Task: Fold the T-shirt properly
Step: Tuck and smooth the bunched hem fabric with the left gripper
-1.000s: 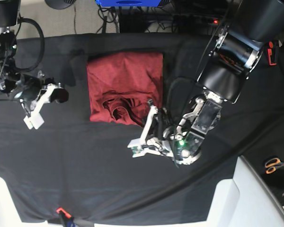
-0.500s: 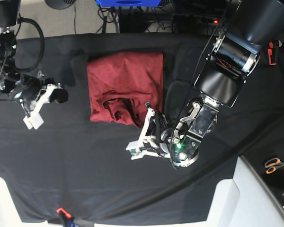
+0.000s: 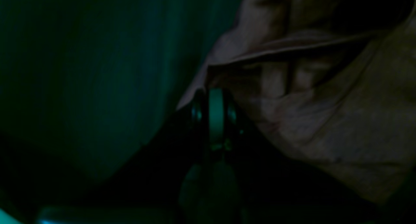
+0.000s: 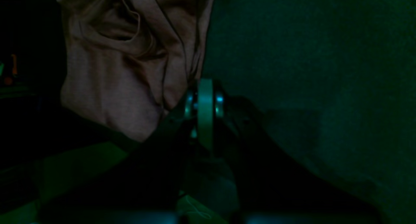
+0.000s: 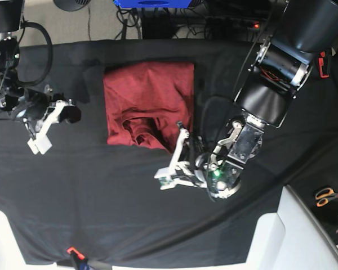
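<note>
This looks like a robot lab or workroom. A big counter [image 5: 101, 225] is covered with a black cloth, and two robot arms reach over it, one at 9 o'clock [image 5: 11, 95] and one at 2 o'clock [image 5: 281, 62]. At 12 o'clock, past the counter's far edge, black cables [image 5: 129, 22] lie tangled on a grey floor next to a blue box [image 5: 152, 3]. A small red light [image 5: 257, 25] glows there on some dark gear. At 4 o'clock, orange-handled scissors [image 5: 327, 196] lie beside a pale grey box [image 5: 310, 236].
</note>
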You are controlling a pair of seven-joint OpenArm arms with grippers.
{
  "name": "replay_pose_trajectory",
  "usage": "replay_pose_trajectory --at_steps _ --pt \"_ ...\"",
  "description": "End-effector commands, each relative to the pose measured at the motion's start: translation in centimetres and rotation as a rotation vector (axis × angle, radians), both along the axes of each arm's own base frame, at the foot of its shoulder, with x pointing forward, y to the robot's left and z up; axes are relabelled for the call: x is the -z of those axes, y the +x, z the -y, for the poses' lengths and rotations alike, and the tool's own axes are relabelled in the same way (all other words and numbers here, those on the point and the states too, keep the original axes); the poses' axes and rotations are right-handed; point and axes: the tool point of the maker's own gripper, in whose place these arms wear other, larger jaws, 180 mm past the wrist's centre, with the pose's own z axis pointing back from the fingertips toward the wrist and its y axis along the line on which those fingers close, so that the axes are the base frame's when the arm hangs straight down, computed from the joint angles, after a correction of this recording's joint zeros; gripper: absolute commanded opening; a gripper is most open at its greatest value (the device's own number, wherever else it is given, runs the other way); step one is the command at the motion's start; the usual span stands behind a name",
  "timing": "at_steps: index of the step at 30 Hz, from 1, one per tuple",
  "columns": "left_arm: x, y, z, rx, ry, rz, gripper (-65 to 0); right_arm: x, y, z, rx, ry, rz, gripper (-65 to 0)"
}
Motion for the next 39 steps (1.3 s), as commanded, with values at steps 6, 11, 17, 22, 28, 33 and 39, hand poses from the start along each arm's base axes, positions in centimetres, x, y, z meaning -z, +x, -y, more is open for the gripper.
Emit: replay_pose_trajectory --at_steps 6,11,17,22,28,33,39 --pt "-1.3 1.4 -1.2 -0.011 0.006 0.042 -65.0 -1.3 1.2 0.5 0.007 0.005 0.051 -64.8" --pt "-1.2 1.3 -1.2 -0.009 0.005 0.040 -65.0 -1.2 1.2 0.4 0.006 0.006 0.051 -64.8" --pt "-1.4 1.5 -0.6 -0.006 -0.007 0.044 -65.0 -1.2 1.2 0.4 0.005 0.006 0.052 -64.8" --pt "-1.5 1.9 -0.5 -0.007 0.001 0.055 -65.0 -1.1 1.1 0.3 0.002 0.006 0.048 -64.8" --pt "-1.6 2.2 -1.1 0.002 0.054 0.082 -36.4 -1.1 1.0 0.2 -0.001 0.006 0.045 -64.8" --pt "-1.6 2.4 -1.5 -0.001 0.062 0.086 -24.5 -1.1 1.0 0.2 -0.001 0.006 0.045 -64.8" --pt "-5.4 4.6 -1.7 -0.064 -0.004 0.182 -24.5 -1.2 0.9 0.1 -0.008 0.005 0.047 -64.8"
